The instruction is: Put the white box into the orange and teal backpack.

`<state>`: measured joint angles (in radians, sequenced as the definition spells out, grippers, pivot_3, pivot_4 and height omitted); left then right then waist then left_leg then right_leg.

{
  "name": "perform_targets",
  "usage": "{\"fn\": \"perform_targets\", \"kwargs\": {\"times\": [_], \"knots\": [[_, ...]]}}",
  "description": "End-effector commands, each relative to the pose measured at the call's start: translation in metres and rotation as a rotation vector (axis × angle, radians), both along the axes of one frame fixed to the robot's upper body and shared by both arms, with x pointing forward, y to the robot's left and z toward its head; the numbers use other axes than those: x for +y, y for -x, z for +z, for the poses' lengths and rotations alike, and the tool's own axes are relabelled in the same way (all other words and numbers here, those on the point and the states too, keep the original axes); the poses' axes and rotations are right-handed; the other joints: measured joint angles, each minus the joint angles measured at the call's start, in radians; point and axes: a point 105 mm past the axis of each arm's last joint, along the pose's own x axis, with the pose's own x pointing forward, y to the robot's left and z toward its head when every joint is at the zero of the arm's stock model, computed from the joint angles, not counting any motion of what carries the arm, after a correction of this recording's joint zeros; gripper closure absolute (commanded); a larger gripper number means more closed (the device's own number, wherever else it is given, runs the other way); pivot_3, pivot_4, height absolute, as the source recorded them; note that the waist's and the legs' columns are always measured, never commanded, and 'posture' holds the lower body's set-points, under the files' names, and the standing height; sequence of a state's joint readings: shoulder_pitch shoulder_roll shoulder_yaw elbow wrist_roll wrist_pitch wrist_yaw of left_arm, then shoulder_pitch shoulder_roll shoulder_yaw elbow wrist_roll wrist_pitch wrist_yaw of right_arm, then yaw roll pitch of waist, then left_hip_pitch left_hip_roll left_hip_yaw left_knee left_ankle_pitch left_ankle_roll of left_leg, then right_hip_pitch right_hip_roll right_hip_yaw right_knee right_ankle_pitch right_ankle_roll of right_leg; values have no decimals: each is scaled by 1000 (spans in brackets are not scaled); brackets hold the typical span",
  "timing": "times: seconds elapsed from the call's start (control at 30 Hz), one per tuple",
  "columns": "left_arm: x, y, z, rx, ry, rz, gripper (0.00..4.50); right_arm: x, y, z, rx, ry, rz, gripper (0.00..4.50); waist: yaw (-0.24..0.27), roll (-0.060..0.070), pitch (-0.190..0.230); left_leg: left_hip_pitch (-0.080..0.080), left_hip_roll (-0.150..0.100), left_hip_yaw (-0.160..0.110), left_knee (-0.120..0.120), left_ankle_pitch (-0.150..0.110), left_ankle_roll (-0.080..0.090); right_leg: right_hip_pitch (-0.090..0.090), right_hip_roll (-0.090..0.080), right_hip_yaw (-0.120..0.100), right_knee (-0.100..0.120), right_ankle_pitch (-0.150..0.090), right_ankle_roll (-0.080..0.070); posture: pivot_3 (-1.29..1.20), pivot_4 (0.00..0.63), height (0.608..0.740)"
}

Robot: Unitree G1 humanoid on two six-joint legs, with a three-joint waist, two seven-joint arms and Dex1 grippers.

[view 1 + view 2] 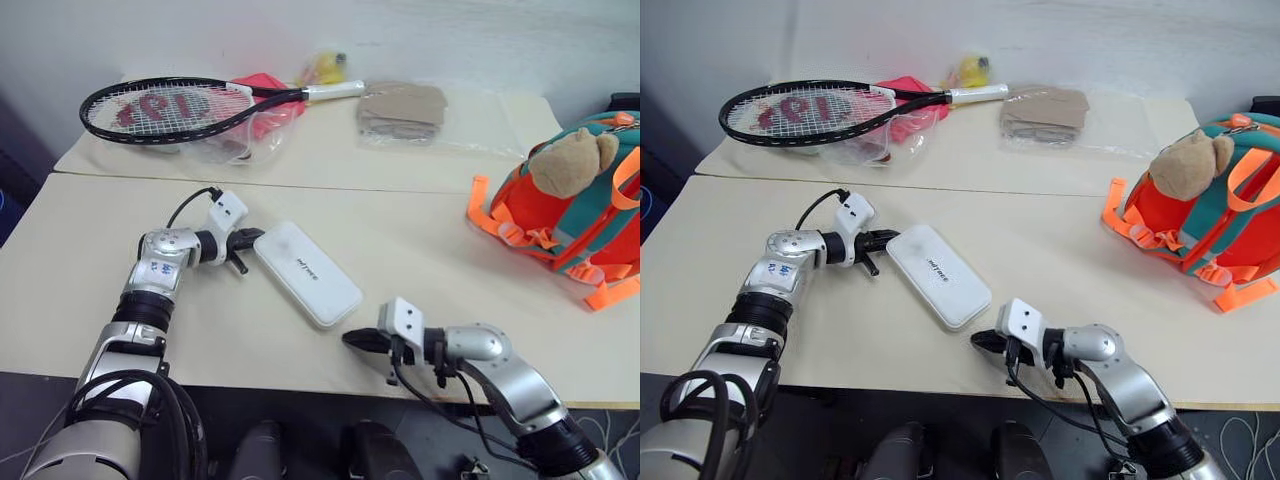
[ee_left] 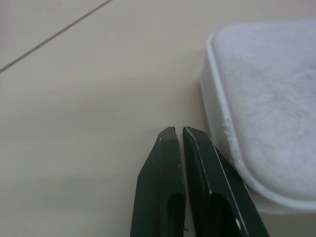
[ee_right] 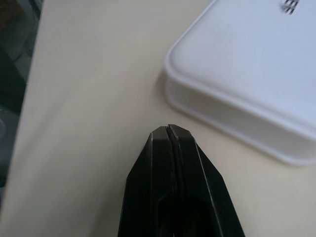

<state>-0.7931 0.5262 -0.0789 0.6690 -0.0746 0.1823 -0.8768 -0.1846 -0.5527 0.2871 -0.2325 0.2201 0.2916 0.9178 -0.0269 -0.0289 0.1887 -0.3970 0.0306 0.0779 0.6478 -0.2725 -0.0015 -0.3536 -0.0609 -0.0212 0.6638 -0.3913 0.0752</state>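
Observation:
The white box (image 1: 307, 273) lies flat and slanted on the near table. Its far-left end is close to my left gripper (image 1: 250, 240), which is shut with nothing in it; in the left wrist view the fingertips (image 2: 174, 136) sit just beside the box's corner (image 2: 256, 128). My right gripper (image 1: 355, 340) is shut and empty too, near the table's front edge just short of the box's near-right corner (image 3: 237, 74). The orange and teal backpack (image 1: 570, 205) lies at the far right with a tan plush bear (image 1: 572, 160) on it, well away from both grippers.
A tennis racket (image 1: 190, 105) lies on the back table over a clear bag with red contents (image 1: 255, 125). A bagged tan item (image 1: 402, 110) sits further right, a yellow thing (image 1: 327, 68) behind. A seam (image 1: 300, 187) divides the two tables.

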Motion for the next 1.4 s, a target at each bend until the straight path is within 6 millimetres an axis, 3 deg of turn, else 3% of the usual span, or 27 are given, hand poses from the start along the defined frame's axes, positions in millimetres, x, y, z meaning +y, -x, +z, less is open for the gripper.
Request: {"fn": "perform_targets", "kwargs": {"times": [0.03, 0.2, 0.3, 0.47, 0.63, 0.73, 0.87, 0.97, 1.03, 1.17, 1.4], "knots": [[-5, 22, 5, 32, 30, -117, 4251, -7, -10, 15, -47, -18, -41, 4500, -2, 0, 0, -1, 0, 0, 0, 0, 0, -1, 0, 0, 0, 0, 0, 0, 150, 740], [-14, 77, -7, 153, 61, -295, 4251, -36, -30, 34, -73, 14, -112, 4500, -2, 0, 0, -5, 0, -1, 1, 0, 0, -5, 0, 0, 5, 0, 0, 0, 150, 740], [-17, 98, -13, 200, 53, -324, 4251, -50, -36, 39, -79, 43, -130, 4500, 7, 0, 0, -5, -1, -3, 2, -1, 2, -3, -2, 0, 1, 0, 0, 0, 150, 740], [-17, 110, -11, 197, 98, -240, 4251, -61, -39, 41, -76, 82, -141, 4500, 2, 0, 0, -6, -1, -3, 0, -1, 2, -4, -1, -1, 0, 0, 0, 0, 150, 740], [23, 115, -18, 271, 33, -60, 4251, -75, -40, 40, -68, 135, -149, 4500, -7, 0, 0, -6, 0, -3, 0, -1, 2, -4, -1, 0, 0, 0, 0, 0, 150, 740], [43, 132, -23, 440, 43, -6, 3701, -85, -43, 41, -82, 165, -164, 4500, -9, 1, 0, -5, 0, -3, -1, -1, 2, -4, 0, 0, 0, 0, 0, 0, 150, 740], [60, 151, -20, 603, 99, 22, 2505, -89, -47, 42, -94, 168, -174, 4500, -13, 2, 0, -5, 0, -3, -2, -1, 2, -4, 0, 0, 0, 0, -1, 0, 150, 740], [63, 144, -10, 649, 217, 93, 1568, -90, -49, 42, -100, 168, -171, 4500, -10, 3, 0, -5, 0, -3, -2, -1, 2, -4, -1, 0, 0, 0, -1, 0, 150, 740], [60, 134, -8, 773, 371, 189, 983, -88, -49, 42, -103, 159, -154, 4500, -5, 3, 0, -5, 0, -3, -1, -1, 2, -4, -1, 0, 0, 0, -1, 0, 150, 740], [42, 128, -9, 989, 552, 201, 983, -78, -48, 40, -106, 136, -114, 4500, 6, 3, 0, -5, -2, -5, 2, -1, 3, -4, -1, -1, 5, 0, 0, 0, 150, 740], [14, 105, -11, 1018, 653, 192, 983, -57, -46, 35, -119, 130, -49, 4500, 7, 3, 0, -6, -2, -5, 4, 0, 2, -4, -1, -1, 6, 0, 0, 0, 150, 740]]}}
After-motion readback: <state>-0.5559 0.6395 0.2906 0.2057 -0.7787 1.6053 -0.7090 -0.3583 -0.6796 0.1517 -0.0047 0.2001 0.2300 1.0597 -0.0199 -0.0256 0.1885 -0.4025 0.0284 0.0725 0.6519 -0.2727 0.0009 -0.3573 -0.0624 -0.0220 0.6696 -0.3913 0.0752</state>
